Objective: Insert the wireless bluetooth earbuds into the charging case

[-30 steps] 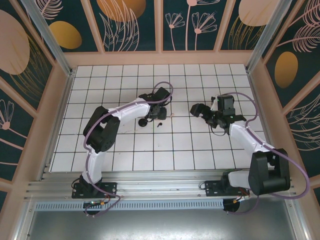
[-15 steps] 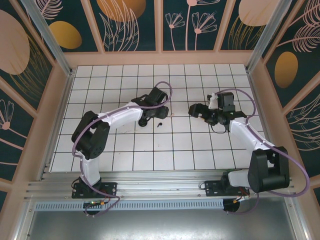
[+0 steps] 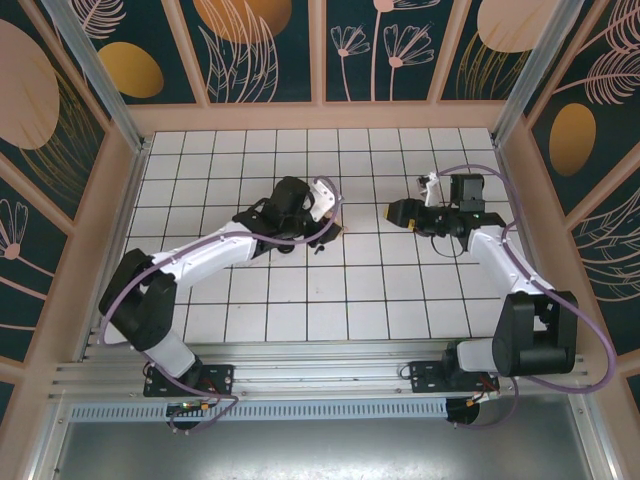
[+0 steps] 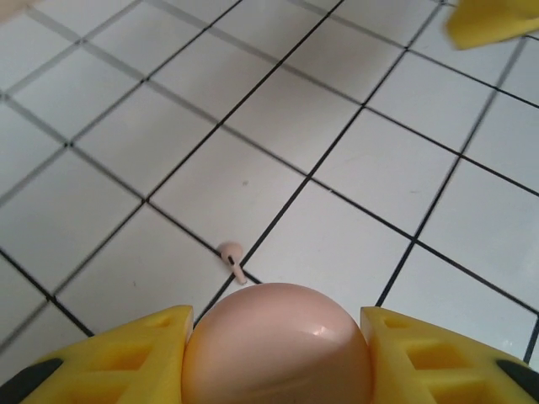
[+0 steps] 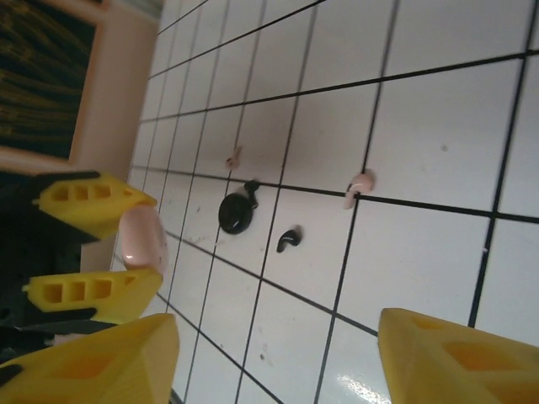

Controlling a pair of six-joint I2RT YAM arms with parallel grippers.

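Grips the pink charging case (image 4: pixel 276 349) in the left tool (image 4: pixel 276 332), bottom centre of frame. Finds one pink earbud (image 4: pixel 233 257) loose on the desk (image 4: pixel 379 168) just above the case. Holds the right tool (image 5: pixel 278 353) spread, empty.

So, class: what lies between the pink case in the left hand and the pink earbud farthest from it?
In the right wrist view, between case and earbud lie a round black piece and a small hooked black piece.
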